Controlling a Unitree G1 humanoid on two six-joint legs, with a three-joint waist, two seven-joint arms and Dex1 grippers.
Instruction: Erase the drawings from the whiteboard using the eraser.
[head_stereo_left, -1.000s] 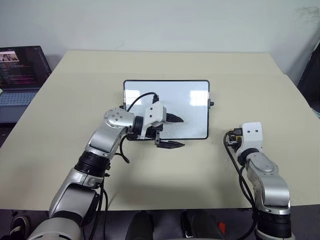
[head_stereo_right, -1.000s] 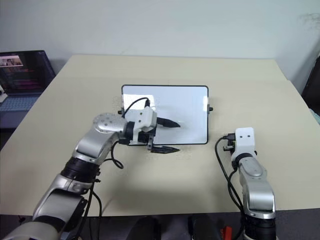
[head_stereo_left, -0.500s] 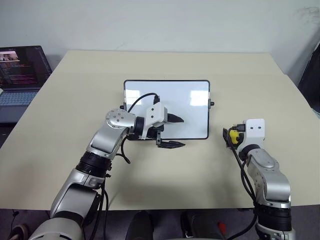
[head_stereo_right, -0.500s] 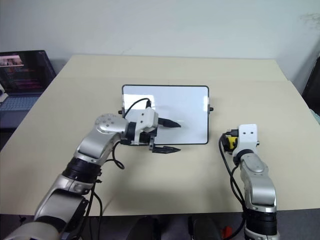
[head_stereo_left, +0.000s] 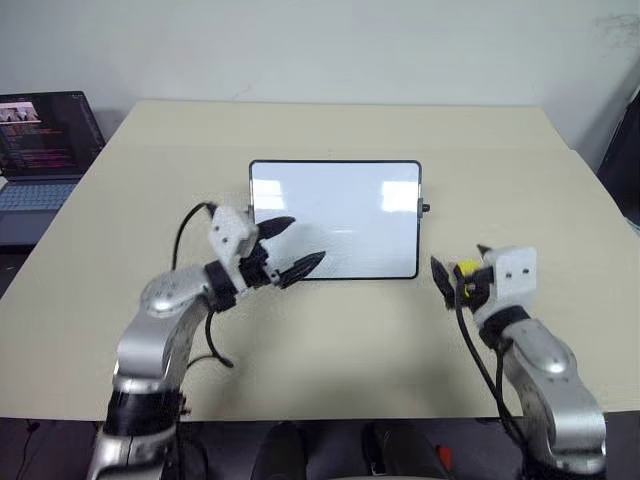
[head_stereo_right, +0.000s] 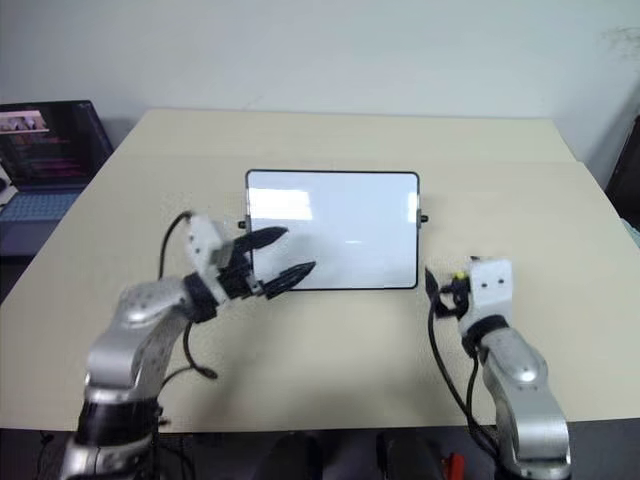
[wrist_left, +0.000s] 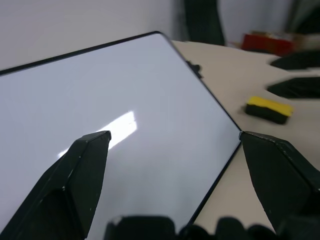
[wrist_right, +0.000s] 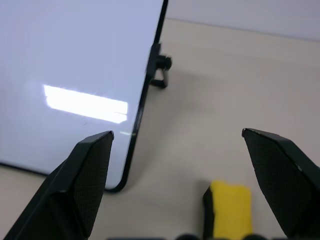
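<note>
Looking down over my two arms at the beige worktop (head_stereo_left: 330, 330), here is how things lie.

Whiteboard: the whiteboard (head_stereo_left: 335, 215) stands propped up in the middle of the worktop, black frame, glossy white face with bright glare patches; a small black knob (head_stereo_left: 425, 208) sticks out of its right short side. I can make out no red marks on its face from the head views or either wrist view.

Eraser: the yellow eraser (head_stereo_left: 466, 270) lies on the worktop to the right of the whiteboard, just off its near right corner and apart from the frame. In my right wrist view the eraser (wrist_right: 229, 206) sits low between my own two fingers, touching neither; in my left wrist view the eraser (wrist_left: 268, 109) shows as yellow on a black base.

Right tool: my right tool (head_stereo_left: 458, 276) is spread wide and holds nothing; the eraser lies on the worktop below it, with the fingers (wrist_right: 87, 172) well out to either side.

Left tool: my left tool (head_stereo_left: 290, 248) is also spread and empty, hanging over the near left corner of the whiteboard and pointing across it to the right; its fingers (wrist_left: 80, 170) frame the board's face.

Laptop: an open laptop (head_stereo_left: 40, 150) stands past the worktop's far left edge.
</note>
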